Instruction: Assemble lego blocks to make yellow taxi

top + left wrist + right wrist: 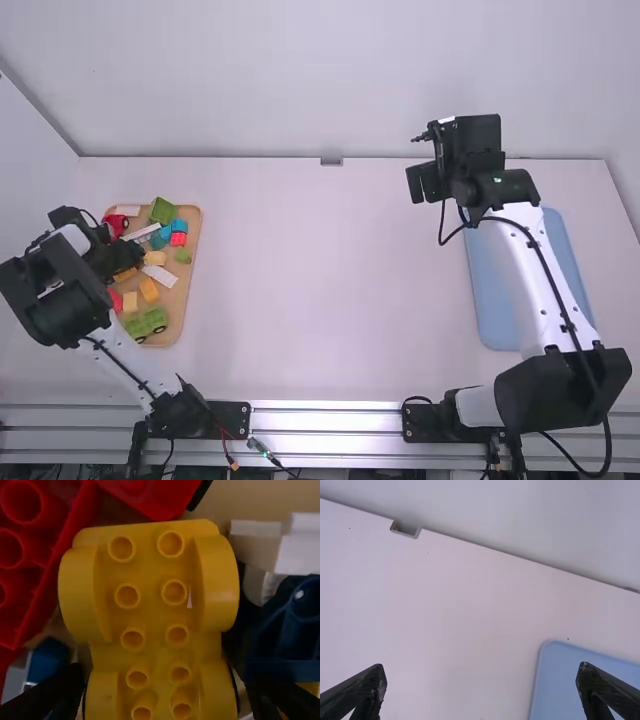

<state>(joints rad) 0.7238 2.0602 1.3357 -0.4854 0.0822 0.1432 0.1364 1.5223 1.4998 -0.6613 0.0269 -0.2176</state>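
Note:
My left gripper (128,256) is low over the wooden tray (192,285) of blocks. In the left wrist view a yellow car base (150,590) with round wheel arches and open studs lies among other blocks. The left gripper (164,700) is open there, one finger on each side of the base's near end, very close to it. Contact cannot be made out. Orange-yellow blocks (149,290) lie in the tray. My right gripper (424,183) is held above the far right part of the table; in the right wrist view this gripper (481,682) stands wide open, holding nothing.
Red blocks (30,580), a white piece (260,545) and a dark blue piece (287,635) crowd the yellow base. A green vehicle block (147,322) is at the tray's near end. A blue mat (497,310) lies beneath the right arm.

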